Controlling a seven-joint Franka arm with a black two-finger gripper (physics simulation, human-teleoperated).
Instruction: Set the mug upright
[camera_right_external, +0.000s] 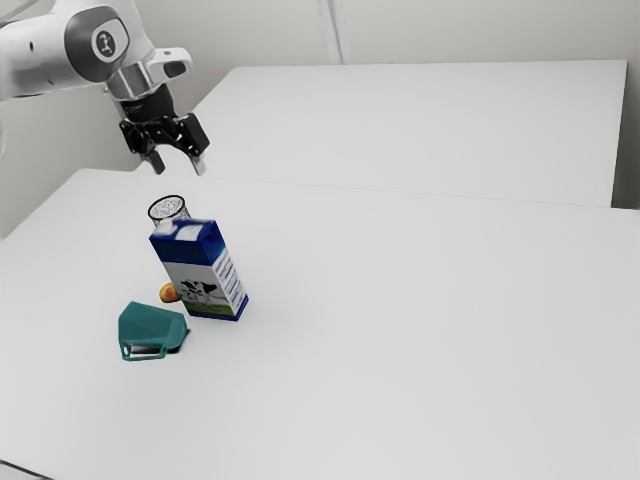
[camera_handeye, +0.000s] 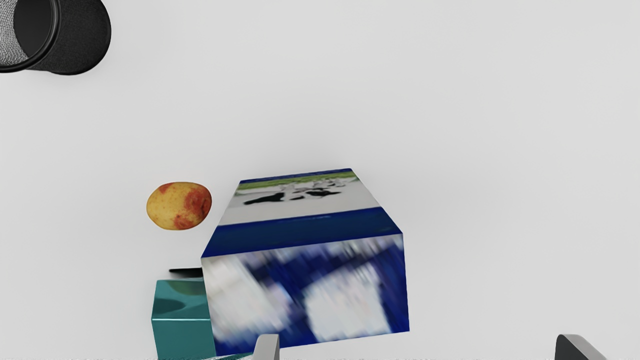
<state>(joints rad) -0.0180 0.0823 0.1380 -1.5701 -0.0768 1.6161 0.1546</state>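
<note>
Teal and tipped on its side, the mug lies on the worktop just beside the tall milk carton. Your jaws are open, empty and well above. Come down too close to the carton and you could topple it onto the mug; grip the slanted walls off-centre and the mug may twist loose.

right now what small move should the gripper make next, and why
Probably shift the open black two-finger gripper, still high, toward the teal faceted mug: the mug lies on its side beyond the tall blue-and-white milk carton, which could get bumped.
</note>
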